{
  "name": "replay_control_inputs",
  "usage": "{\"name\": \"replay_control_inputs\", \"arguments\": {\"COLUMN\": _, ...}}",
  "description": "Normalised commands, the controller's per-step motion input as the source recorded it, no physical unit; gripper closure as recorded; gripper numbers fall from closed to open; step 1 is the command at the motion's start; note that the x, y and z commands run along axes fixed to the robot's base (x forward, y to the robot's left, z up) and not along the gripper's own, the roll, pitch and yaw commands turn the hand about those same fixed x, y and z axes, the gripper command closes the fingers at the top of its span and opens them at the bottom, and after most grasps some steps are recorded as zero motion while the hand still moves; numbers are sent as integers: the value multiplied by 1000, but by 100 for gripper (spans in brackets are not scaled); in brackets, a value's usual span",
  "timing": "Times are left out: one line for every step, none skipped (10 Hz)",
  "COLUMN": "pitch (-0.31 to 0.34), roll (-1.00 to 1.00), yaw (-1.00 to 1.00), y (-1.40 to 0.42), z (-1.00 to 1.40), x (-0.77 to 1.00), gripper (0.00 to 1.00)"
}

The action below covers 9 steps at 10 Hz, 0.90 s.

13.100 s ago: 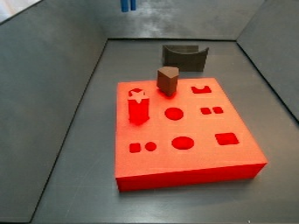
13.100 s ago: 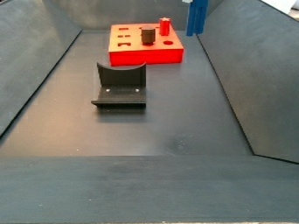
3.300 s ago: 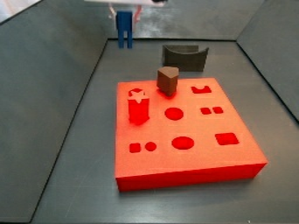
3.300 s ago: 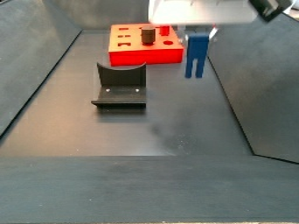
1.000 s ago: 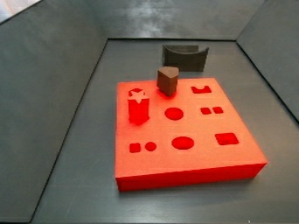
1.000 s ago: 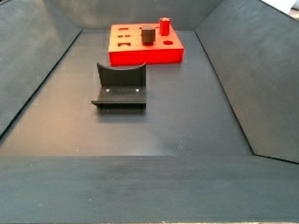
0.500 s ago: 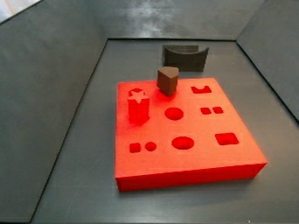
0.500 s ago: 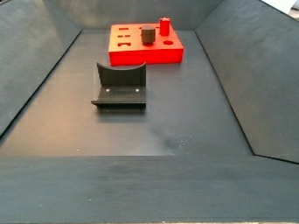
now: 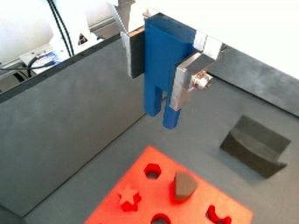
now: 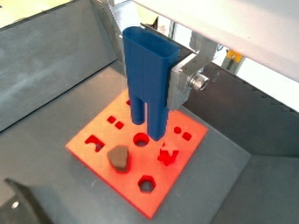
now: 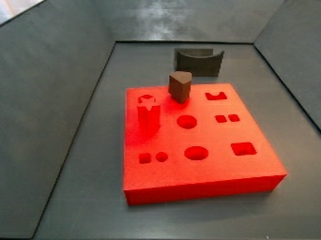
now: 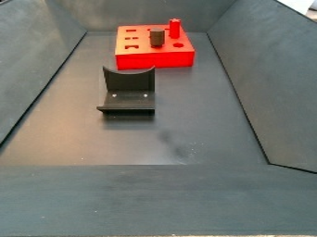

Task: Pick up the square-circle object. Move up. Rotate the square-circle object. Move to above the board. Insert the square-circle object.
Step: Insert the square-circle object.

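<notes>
The tool [image 10: 162,80], clamped on the square-circle object [image 10: 149,79], has risen out of both side views and now hangs high above the board [image 10: 93,144]; insertion remains.

— What carries it all?
— A dark grey floor [image 12: 173,130]; in both side views the board [image 11: 201,141] and a dark grey curved block [image 12: 126,90] lie on it, apart

— And the pincer [image 9: 162,66]?
— Up above, in both wrist views
</notes>
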Motion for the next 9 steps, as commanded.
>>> {"name": "replay_control_inputs", "arguments": {"pitch": 0, "roll": 0, "yaw": 0, "y": 0, "z": 17, "x": 0, "gripper": 100}}
{"name": "replay_control_inputs", "arguments": {"pitch": 66, "roll": -41, "yaw": 0, "y": 0, "z": 0, "x": 6, "gripper": 100}}
{"name": "replay_control_inputs", "arguments": {"pitch": 39, "roll": 0, "yaw": 0, "y": 0, "z": 0, "x": 46, "gripper": 100}}
{"name": "replay_control_inputs", "arguments": {"pitch": 13, "roll": 0, "yaw": 0, "y": 0, "z": 0, "x": 0, "gripper": 100}}
{"name": "replay_control_inputs", "arguments": {"pitch": 0, "roll": 0, "yaw": 0, "y": 20, "z": -126, "x": 0, "gripper": 100}}
{"name": "replay_control_inputs", "arguments": {"pitch": 29, "roll": 0, "yaw": 811, "y": -177, "z": -1000, "x": 146, "gripper": 100}}
{"name": "replay_control_inputs", "arguments": {"pitch": 119, "roll": 66, "yaw": 743, "y": -414, "z": -1000, "x": 60, "gripper": 100}}
{"name": "replay_control_inputs", "arguments": {"pitch": 141, "roll": 79, "yaw": 646, "y": -517, "z": -994, "x": 9, "gripper": 100}}
{"name": "replay_control_inputs", "arguments": {"pitch": 124, "roll": 74, "yaw": 626, "y": -540, "z": -983, "x": 11, "gripper": 100}}
